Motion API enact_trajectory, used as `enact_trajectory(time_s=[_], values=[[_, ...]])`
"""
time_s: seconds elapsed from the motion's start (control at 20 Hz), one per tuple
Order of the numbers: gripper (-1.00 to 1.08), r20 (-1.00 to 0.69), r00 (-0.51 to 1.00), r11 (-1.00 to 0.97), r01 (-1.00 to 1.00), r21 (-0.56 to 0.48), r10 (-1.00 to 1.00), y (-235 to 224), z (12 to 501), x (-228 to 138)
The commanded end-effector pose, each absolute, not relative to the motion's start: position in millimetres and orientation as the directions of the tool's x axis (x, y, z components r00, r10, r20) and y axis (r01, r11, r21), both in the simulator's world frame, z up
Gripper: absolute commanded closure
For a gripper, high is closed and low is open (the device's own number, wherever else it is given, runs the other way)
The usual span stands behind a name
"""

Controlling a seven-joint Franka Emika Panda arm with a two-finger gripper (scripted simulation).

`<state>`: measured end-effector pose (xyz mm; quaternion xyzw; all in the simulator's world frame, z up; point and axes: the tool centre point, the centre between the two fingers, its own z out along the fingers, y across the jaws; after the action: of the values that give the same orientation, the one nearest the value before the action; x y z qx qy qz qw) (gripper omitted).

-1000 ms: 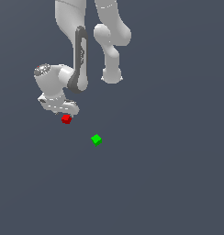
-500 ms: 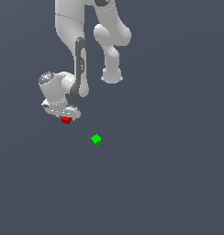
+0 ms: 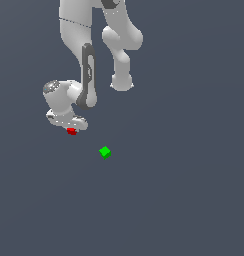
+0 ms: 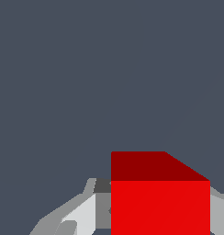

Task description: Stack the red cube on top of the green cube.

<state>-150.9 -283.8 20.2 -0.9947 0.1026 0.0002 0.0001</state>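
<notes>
Red cube (image 3: 71, 131) under tool (image 3: 70, 128), green cube (image 3: 105, 152) well apart.

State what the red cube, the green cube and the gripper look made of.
Red cube: flat matte colour, no texture; material unknowable in this render. Green cube: the same, plain matte green. Gripper: smooth white and grey shell, softly shaded, plastic-like or painted metal.
</notes>
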Motion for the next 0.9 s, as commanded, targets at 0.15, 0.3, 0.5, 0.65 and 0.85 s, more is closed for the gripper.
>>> enact_trajectory(time_s=[0.15, 0.3, 0.5, 0.65, 0.85], values=[[1.08, 0.000, 0.979, -0.979, -0.204, 0.000, -0.204, -284, 20, -151], [1.08, 0.000, 0.979, -0.979, -0.204, 0.000, -0.204, -284, 21, -151], [1.08, 0.000, 0.979, -0.979, -0.204, 0.000, -0.204, -284, 30, -151], [1.08, 0.000, 0.979, -0.979, -0.204, -0.001, -0.204, -283, 42, -151], [1.08, 0.000, 0.979, -0.979, -0.204, -0.001, -0.204, -283, 67, -152]])
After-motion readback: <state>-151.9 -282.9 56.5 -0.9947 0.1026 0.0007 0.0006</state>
